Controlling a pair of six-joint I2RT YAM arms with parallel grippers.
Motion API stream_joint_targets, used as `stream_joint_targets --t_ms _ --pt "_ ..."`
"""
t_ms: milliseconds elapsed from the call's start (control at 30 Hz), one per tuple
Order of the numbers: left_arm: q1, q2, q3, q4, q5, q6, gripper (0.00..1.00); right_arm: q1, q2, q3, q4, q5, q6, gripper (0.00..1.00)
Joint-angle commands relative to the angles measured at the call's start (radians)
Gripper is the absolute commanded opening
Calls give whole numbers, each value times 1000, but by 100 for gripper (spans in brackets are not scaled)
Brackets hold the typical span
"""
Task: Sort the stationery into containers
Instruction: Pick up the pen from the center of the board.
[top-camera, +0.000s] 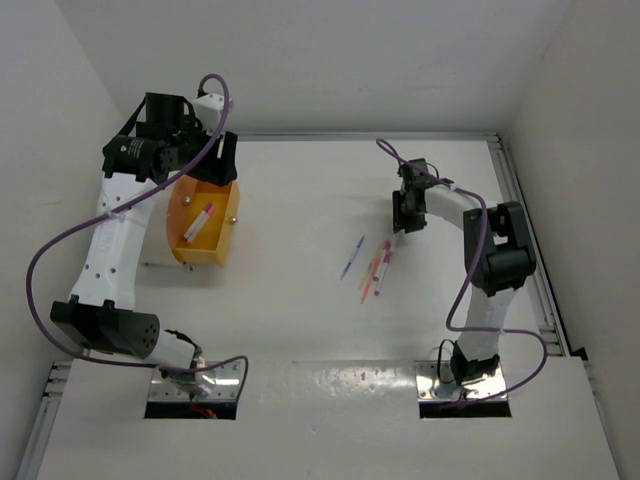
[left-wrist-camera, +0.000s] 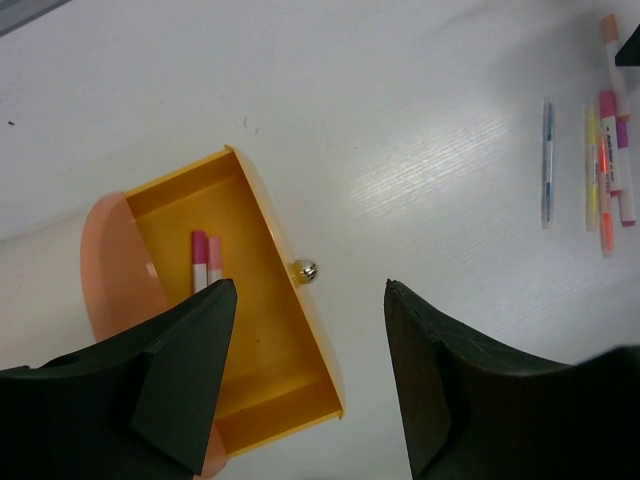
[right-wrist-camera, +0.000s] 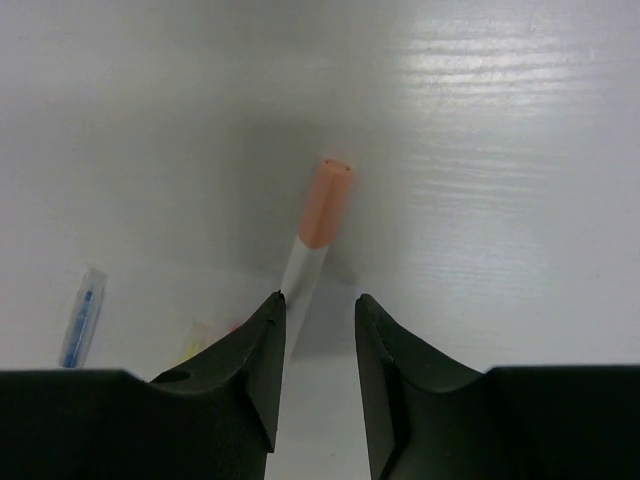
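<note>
Left end effector (left-wrist-camera: 308, 292) spread wide, holding nothing, over the open orange plastic rectangular bin (left-wrist-camera: 260, 340). A pink-white thin pen (left-wrist-camera: 206, 262) lies inside the bin. Right end effector (right-wrist-camera: 320, 300) is low over the white bench (top-camera: 300, 330), jaws narrowly parted astride a white-barrelled pen with a peach-orange cap (right-wrist-camera: 322, 205); gap visible on one side, not pinched. Thin blue pen (left-wrist-camera: 547, 160) and thin yellow pen (left-wrist-camera: 591, 165) lie loose on the bench nearby.

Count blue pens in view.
1. The blue pen lies on the table, just left of the other loose pens, apart from the orange bin. More could be hidden under the arms.
</note>
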Motion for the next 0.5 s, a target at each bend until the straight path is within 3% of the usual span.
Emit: stream_joint_targets --t_ms 0,267,467 --pt "-4 -29 -4 24 -9 12 67 5 19 46 46 27 -34 33" --pt "-4 -42 -16 23 -47 15 67 10 53 49 71 23 -54 30" --pt "-4 -58 -25 36 -75 2 67 10 50 32 75 20 -60 16"
